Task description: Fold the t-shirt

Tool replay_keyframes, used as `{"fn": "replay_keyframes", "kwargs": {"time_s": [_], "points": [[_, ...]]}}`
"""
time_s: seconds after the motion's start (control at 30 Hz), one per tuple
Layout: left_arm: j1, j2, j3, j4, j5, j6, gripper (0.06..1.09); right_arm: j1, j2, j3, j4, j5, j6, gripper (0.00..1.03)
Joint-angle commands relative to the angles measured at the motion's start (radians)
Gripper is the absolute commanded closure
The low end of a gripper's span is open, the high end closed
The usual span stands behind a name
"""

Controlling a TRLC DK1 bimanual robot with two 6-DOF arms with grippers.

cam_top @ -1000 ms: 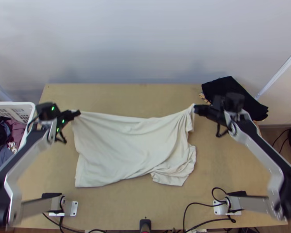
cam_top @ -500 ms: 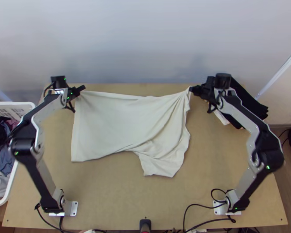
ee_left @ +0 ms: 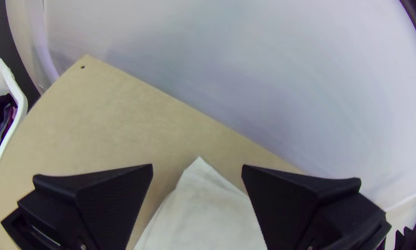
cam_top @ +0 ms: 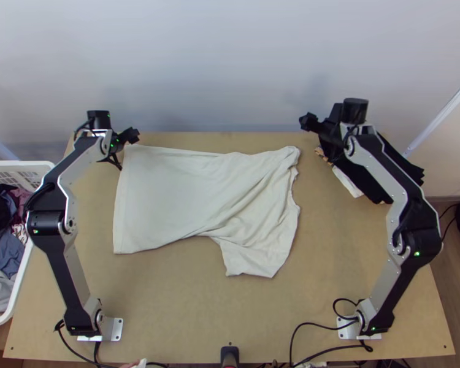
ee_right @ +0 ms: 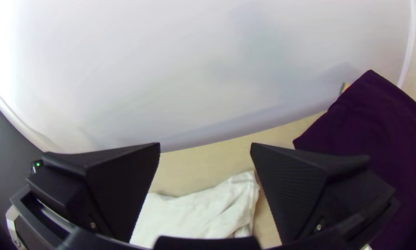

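Wrinkled cream t-shirt [cam_top: 168, 193], perhaps cotton

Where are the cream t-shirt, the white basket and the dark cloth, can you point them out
Cream t-shirt [cam_top: 162, 196]: top view, on its smoother left part.
White basket [cam_top: 21, 164]: top view, on its far rim.
Dark cloth [ee_right: 374, 125]: right wrist view, on its upper surface.

Our left arm [cam_top: 76, 162] and right arm [cam_top: 384, 179] have silver-grey links [cam_top: 75, 276], black joints [cam_top: 44, 219] and small green lights [cam_top: 417, 253]; we wear pale base plates [cam_top: 116, 329] at seven and five o'clock, with black cables [cam_top: 319, 321].
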State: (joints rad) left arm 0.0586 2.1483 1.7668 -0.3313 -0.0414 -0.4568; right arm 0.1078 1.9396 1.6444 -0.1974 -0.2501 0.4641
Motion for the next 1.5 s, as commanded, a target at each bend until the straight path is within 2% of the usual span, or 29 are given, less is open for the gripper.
{"fn": "replay_keyframes", "kwargs": {"time_s": [0.0,0.13,0.2,0.23,0.4,0.53,0.7,0.83,0.97,1.2,1.27,1.3,1.47], "points": [[0.012,-0.084,0.045,-0.048,0.002,-0.020,0.12,-0.003,-0.114,0.029,-0.099,0.003,0.038,0.04],[0.014,-0.169,0.037,-0.115,0.009,-0.019,0.12,0.000,-0.257,-0.026,-0.329,-0.012,0.033,0.04],[0.014,-0.217,0.023,-0.138,0.012,-0.017,0.12,-0.019,-0.358,-0.140,-0.332,-0.101,0.048,0.05],[0.014,-0.235,0.017,-0.149,0.014,-0.014,0.12,-0.022,-0.403,-0.186,-0.339,-0.115,0.090,0.05],[0.023,-0.318,-0.010,-0.187,0.017,0.004,0.12,-0.011,-0.617,-0.420,-0.484,-0.115,0.087,0.06],[0.029,-0.373,-0.029,-0.213,0.018,0.020,0.12,0.007,-0.726,-0.580,-0.675,-0.127,0.070,0.05],[0.030,-0.432,-0.059,-0.230,0.018,0.021,0.12,0.110,-0.815,-0.778,-0.731,-0.130,0.038,0.08],[0.024,-0.470,-0.092,-0.235,0.018,0.018,0.12,0.205,-0.809,-0.876,-0.732,-0.133,0.038,0.16],[0.020,-0.508,-0.122,-0.238,0.018,0.017,0.12,0.279,-0.755,-0.919,-0.714,-0.133,0.033,0.33],[0.023,-0.564,-0.173,-0.238,0.018,0.018,0.12,0.294,-0.640,-0.920,-0.554,-0.133,0.024,0.35],[0.026,-0.574,-0.185,-0.238,0.017,0.020,0.12,0.296,-0.610,-0.919,-0.501,-0.133,0.028,0.54],[0.027,-0.582,-0.191,-0.238,0.017,0.020,0.12,0.296,-0.591,-0.914,-0.491,-0.135,0.028,0.60],[0.035,-0.611,-0.211,-0.239,0.017,0.021,0.12,0.305,-0.527,-0.914,-0.453,-0.135,0.024,0.61]]}}
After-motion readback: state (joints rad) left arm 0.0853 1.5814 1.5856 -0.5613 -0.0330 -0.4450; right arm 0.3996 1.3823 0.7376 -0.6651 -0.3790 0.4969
